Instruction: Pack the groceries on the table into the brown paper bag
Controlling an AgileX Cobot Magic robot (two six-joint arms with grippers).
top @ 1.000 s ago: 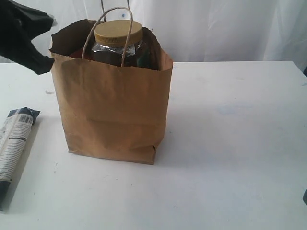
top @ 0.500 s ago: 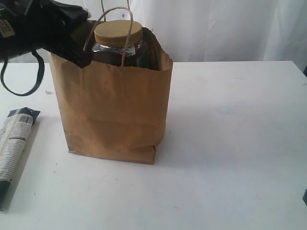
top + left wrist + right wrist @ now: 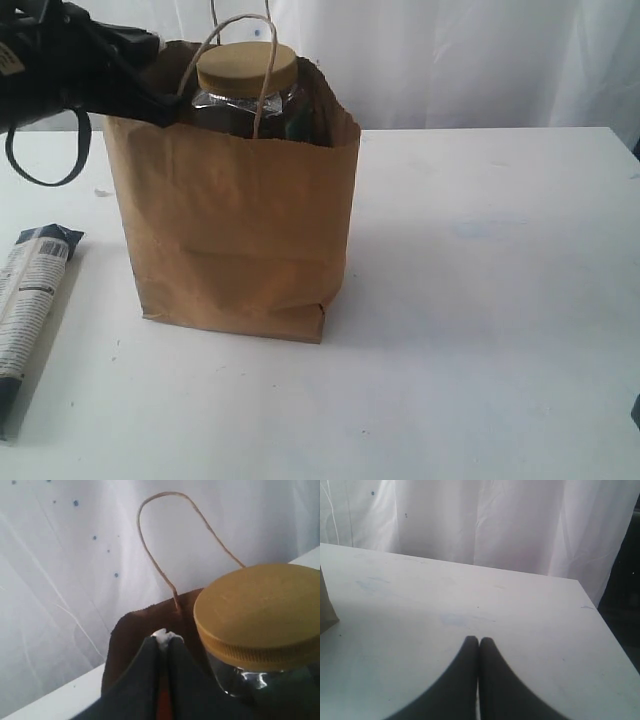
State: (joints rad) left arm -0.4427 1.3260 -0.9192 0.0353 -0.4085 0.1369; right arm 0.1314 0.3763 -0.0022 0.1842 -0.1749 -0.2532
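Left claw (image 3: 164, 643) pinches a tiny white lump (image 3: 167, 636) over the brown paper bag (image 3: 235, 230); probably light and crumbly, so squeeze softly. Right claw (image 3: 479, 642) clenched.

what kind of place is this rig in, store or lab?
Probably a lab test bench, not a store: a white curtain as backdrop, a plain white table, and staged props, a brown paper bag and a long blue-white package.
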